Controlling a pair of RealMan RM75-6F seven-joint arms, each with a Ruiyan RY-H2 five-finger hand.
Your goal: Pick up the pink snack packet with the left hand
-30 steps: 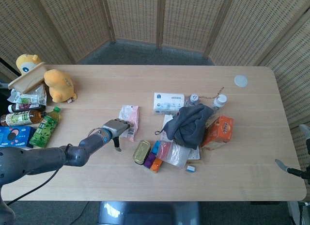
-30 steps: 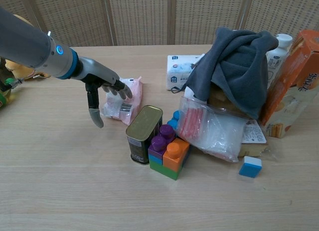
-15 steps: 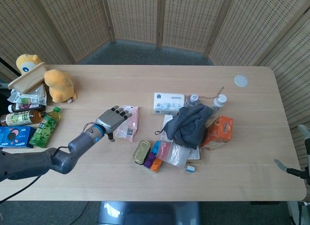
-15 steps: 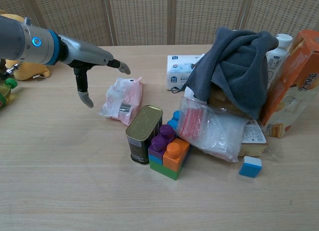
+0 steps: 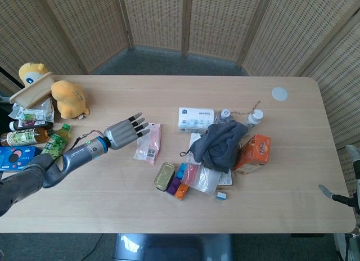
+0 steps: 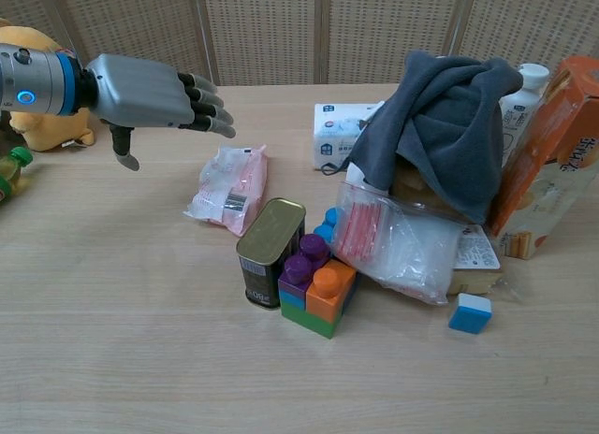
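The pink snack packet (image 5: pixel 148 142) (image 6: pixel 230 188) lies flat on the table, left of the tin and the blocks. My left hand (image 5: pixel 123 132) (image 6: pixel 153 90) hovers just to its left, above the table, with fingers spread and pointing toward the packet. It holds nothing and does not touch the packet. My right hand shows only at the far right edge of the head view.
A gold tin (image 6: pixel 269 253) and stacked toy blocks (image 6: pixel 316 285) stand right of the packet. Beyond them are a plastic bag (image 6: pixel 398 244), a grey cloth (image 6: pixel 438 125) over items, a tissue pack (image 5: pixel 196 119) and an orange box (image 5: pixel 257 150). Plush toys (image 5: pixel 68 99) and bottles (image 5: pixel 53 148) crowd the left edge.
My left hand has lifted off the pink packet and drawn back to the left, its fingers staying open as it turned. The packet stays on the table.
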